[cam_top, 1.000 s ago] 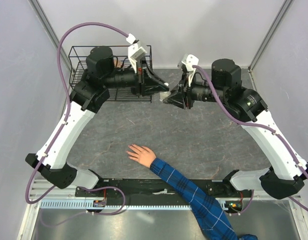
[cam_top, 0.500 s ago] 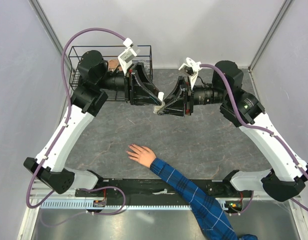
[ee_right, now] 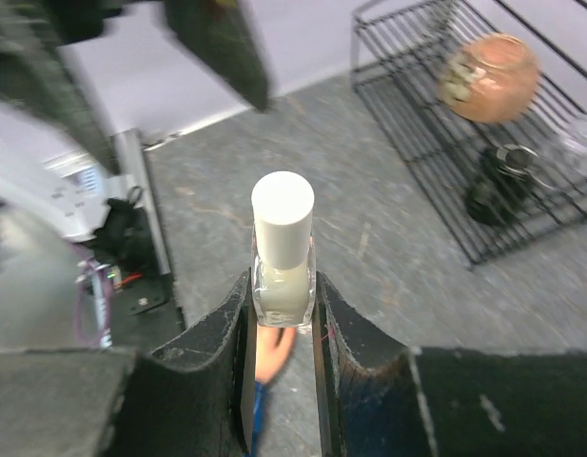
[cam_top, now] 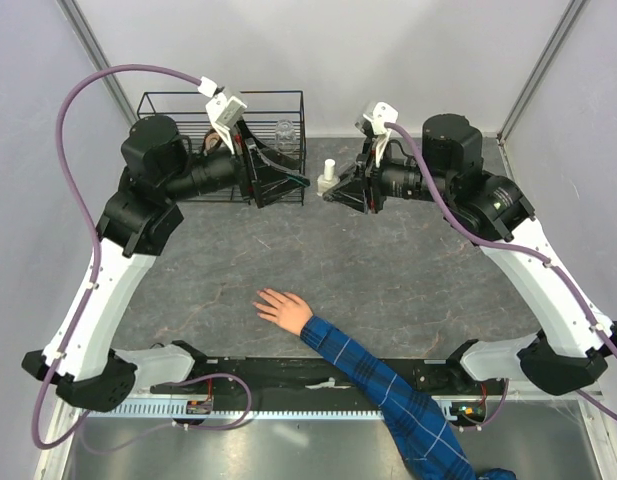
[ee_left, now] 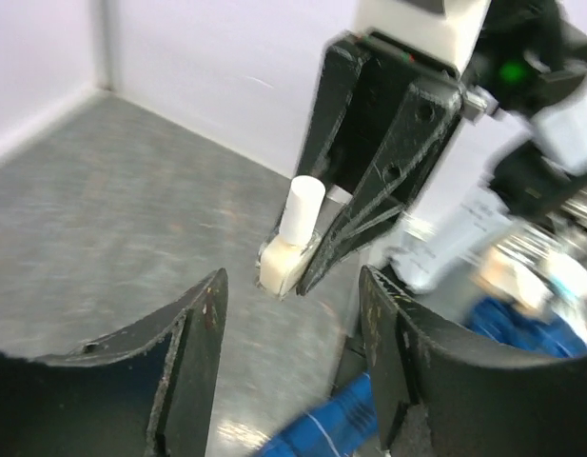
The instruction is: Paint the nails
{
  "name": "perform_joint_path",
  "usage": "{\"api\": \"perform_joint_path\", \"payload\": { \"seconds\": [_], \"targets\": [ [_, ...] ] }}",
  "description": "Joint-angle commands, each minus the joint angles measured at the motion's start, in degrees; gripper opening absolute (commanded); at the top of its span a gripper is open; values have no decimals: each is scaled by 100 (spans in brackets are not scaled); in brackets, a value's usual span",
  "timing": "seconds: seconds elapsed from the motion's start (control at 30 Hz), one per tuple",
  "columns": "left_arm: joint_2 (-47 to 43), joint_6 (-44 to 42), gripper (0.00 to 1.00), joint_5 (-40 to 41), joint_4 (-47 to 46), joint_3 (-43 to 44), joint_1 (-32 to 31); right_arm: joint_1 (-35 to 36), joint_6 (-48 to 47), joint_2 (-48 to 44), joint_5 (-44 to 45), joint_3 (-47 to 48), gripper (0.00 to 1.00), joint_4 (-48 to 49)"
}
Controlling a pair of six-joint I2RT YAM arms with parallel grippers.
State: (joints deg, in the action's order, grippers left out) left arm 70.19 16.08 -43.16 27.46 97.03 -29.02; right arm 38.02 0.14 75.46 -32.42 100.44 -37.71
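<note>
Progress: nails (cam_top: 261, 298) of the bare light-skinned hand (cam_top: 285, 309) lie flat near-centre on the grey table (cam_top: 408, 270); no paint yet, I'd say | small clear white-capped bottle (ee_right: 283, 252): cap on; pinched in right gripper (cam_top: 336, 193), aloft, far side | left gripper (cam_top: 304, 185): jaws wide, empty; facing the cap, just apart

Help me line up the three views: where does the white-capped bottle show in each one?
Top external: bottle at top centre, held by the right pincer.
Left wrist: bottle at centre, beyond the open left pincer.
Right wrist: bottle at centre, upright in that view's own pincer.
Shared landmark: the right pincer gripping it.
</note>
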Motion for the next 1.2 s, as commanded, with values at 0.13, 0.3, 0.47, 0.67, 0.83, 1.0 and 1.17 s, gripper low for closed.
{"api": "perform_joint_path", "payload": {
  "seconds": [0.13,0.3,0.47,0.67,0.83,1.0,1.17],
  "targets": [
    [134,-738,59,3161,110,404,-1009,12,-23,215,1115,415,0,-52],
    [556,-448,55,3235,119,711,-1124,12,-32,206,1168,432,0,-60],
    [662,-439,53,3270,137,808,-1177,12,-32,153,1247,344,0,-34],
    [741,-421,51,3156,145,808,-1221,12,-32,153,1230,362,0,-8],
    [777,-439,54,2831,128,835,-1264,12,-32,153,1256,353,0,-17],
    [785,-483,56,2672,119,738,-1300,12,-32,136,1239,353,0,27],
    [960,-491,48,2663,110,896,-1308,13,107,118,1221,344,0,62]
  ]
}}
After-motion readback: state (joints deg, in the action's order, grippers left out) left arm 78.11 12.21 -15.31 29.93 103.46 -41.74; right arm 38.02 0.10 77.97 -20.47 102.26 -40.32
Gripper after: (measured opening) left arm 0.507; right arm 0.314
